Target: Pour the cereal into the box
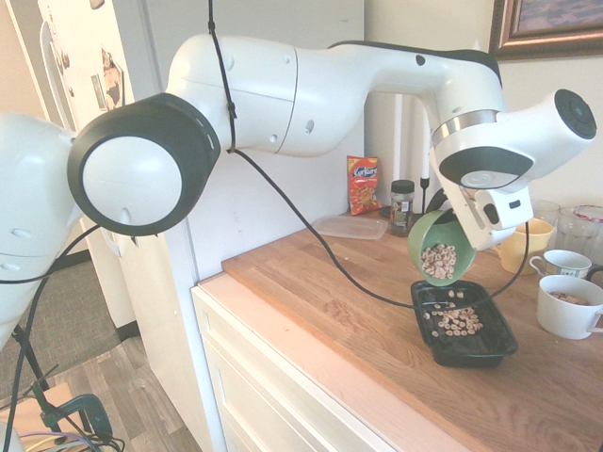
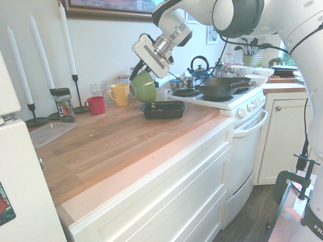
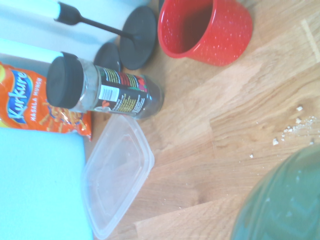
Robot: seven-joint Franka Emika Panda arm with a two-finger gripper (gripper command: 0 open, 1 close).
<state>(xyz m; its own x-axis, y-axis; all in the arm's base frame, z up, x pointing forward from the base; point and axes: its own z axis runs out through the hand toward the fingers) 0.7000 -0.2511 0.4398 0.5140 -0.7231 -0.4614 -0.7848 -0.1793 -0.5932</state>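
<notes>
I have the gripper [image 1: 450, 224] clamped on the rim of the green bowl [image 1: 439, 249], tipped above the box [image 1: 464, 325], where the cereal [image 1: 440, 261] tumbles loose and light, likely to bounce.

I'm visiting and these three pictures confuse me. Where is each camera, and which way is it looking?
First exterior view: beside the arm's base, looking along the wooden counter at the green bowl tipped over the black box; shows most of the arm.
Second exterior view: at the counter's far end, facing the stove; shows the gripper shut on the bowl.
Wrist view: on the wrist, looking at the snack bag, spice jar and red mug; no arm.
Both exterior views share bowl and box.
</notes>
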